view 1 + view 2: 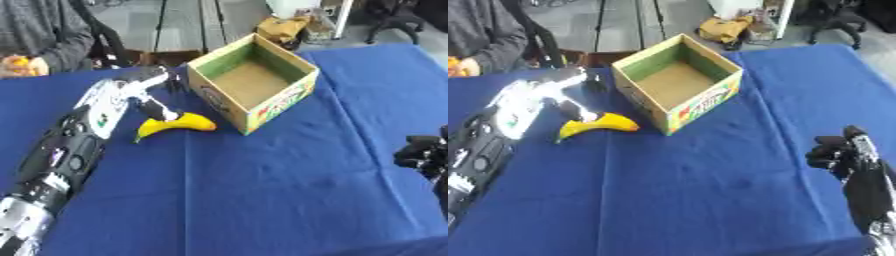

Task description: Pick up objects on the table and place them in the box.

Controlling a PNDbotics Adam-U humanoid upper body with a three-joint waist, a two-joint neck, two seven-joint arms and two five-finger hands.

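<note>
Tabletop [262, 200] under blue cloth carries an open box [254, 82], interior bare. Left hand [144, 95] is extended over the cloth, fingers [162, 112] reaching down to the banana [175, 125] — whether they pinch it or merely touch cannot be told. Banana lies just left of the box, long axis roughly left-right, stem end toward the left. Right hand [842, 152] sits idle at the right edge, fingers curled, well apart — left hand is nearer.

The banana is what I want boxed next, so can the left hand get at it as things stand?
Probably yes. The left hand is right above the banana, its thumb reaching down to the fruit's middle, and nothing lies between them. The box stands open just to the banana's right.
</note>
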